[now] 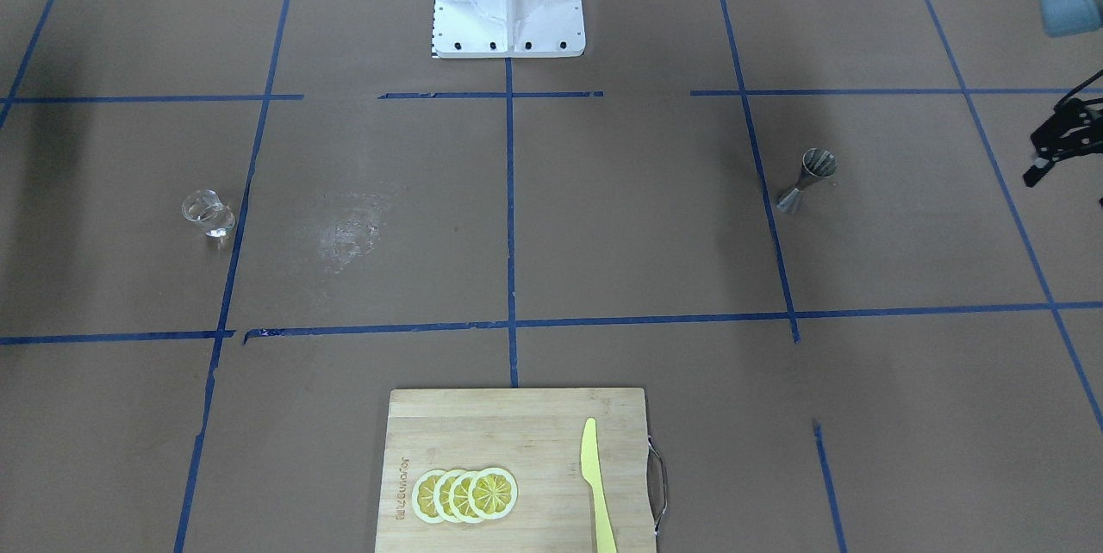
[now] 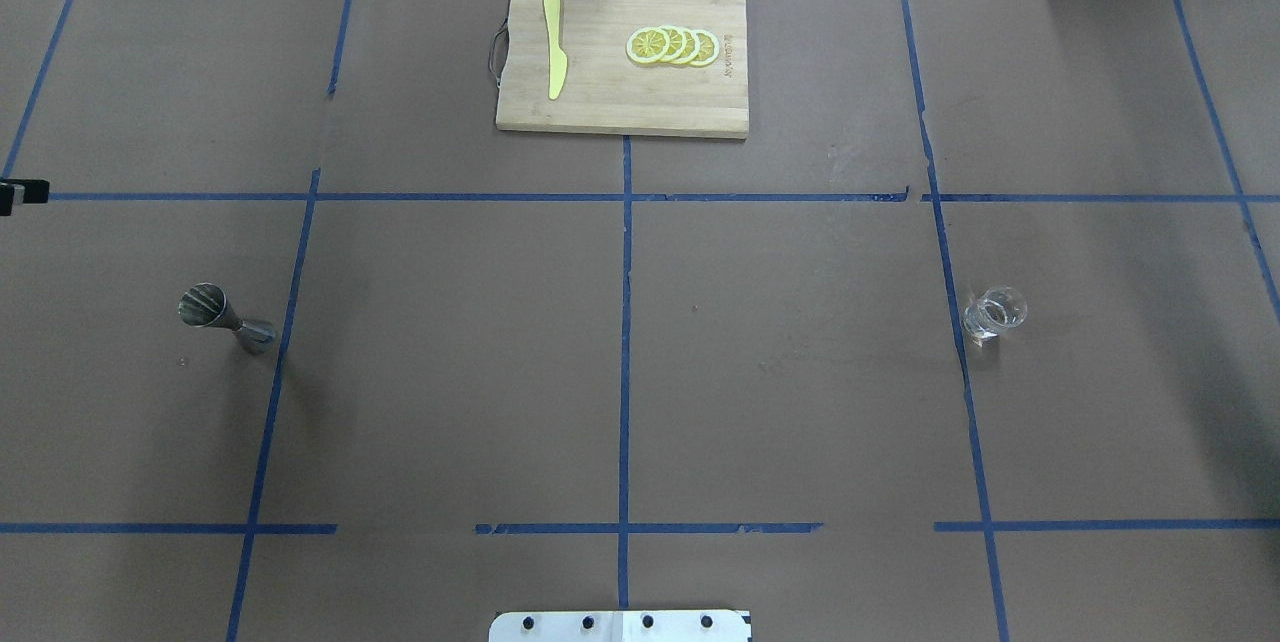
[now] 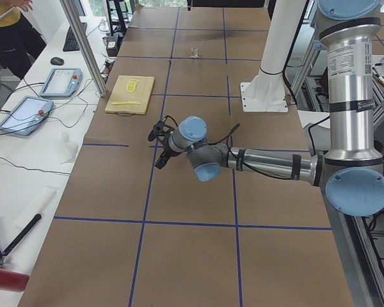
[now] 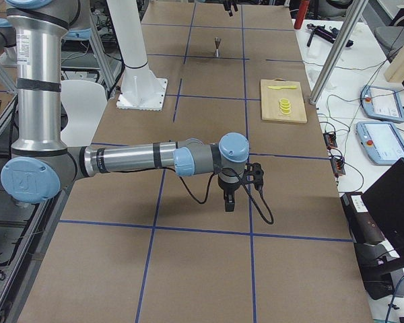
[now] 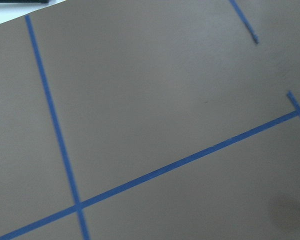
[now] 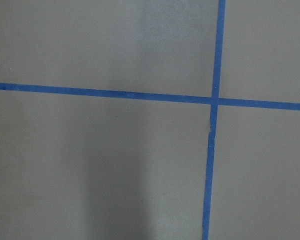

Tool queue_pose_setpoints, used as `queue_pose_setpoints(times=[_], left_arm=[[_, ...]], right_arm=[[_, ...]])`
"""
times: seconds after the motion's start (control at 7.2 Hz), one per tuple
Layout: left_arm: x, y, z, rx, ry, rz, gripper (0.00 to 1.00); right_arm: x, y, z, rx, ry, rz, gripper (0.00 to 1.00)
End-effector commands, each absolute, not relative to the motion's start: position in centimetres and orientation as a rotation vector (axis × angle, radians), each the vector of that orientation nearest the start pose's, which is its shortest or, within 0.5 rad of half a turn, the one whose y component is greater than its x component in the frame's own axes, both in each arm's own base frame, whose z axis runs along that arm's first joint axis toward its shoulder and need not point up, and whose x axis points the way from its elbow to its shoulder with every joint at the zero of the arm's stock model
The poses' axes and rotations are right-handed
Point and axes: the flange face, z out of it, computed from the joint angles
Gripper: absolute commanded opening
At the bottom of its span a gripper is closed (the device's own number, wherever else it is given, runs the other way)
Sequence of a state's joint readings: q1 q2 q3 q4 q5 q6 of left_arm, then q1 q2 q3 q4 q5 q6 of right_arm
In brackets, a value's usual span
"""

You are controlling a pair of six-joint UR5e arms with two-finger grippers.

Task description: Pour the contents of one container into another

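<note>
Over the desk (image 2: 450, 402) toward the robot's left end: left arm (image 3: 269, 163) stretched out low, forearm close to level above the brown paper, wrist turned away from the base. At its tip, left gripper (image 3: 157, 148) hanging clear of the surface over bare paper and blue tape (image 5: 65, 150), touching nothing, holding neither of the task's things; spread of the jaws: wide open. Toward the opposite end: right arm (image 4: 135, 160) in a matching pose, forearm level, wrist bent, right gripper (image 4: 229, 200) pointing straight down above the paper, not in contact with it, nothing seen in its grasp; shown in the right side view alone, jaws wide open. Upright on the robot's left half, just beside a tape line: silver jigger (image 2: 225, 319), wide cone up, apart from the left gripper. Well away on the right half, also just beside a tape line: clear glass cup (image 2: 995, 314), upright, free of both grippers. At the far middle edge: cutting board (image 2: 620, 107) with four overlapping lemon slices (image 2: 672, 46) and a yellow knife (image 2: 553, 57)
</note>
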State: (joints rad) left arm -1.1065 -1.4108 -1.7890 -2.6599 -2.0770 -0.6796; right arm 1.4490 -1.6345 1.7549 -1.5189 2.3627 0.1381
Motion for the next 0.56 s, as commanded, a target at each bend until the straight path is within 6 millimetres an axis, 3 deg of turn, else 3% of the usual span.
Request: queue_pose_setpoints(times=[0.0,0.14,0.42], left_arm=[[18.6,-38.8,45.3,0.765,1.069,-0.077,0.99],[21.6,-36.6,44.6,0.797,1.048,-0.169,0.99],[25.4,-34.0,45.0,0.903,0.940,-0.223,0.99]], right_arm=[[0.3,-47.7,59.0,0.060,-0.807,-0.056,1.00],[0.3,-47.7,58.7,0.066,-0.806,-0.059,1.00],[0.3,-47.7,58.4,0.072,-0.807,-0.061,1.00]])
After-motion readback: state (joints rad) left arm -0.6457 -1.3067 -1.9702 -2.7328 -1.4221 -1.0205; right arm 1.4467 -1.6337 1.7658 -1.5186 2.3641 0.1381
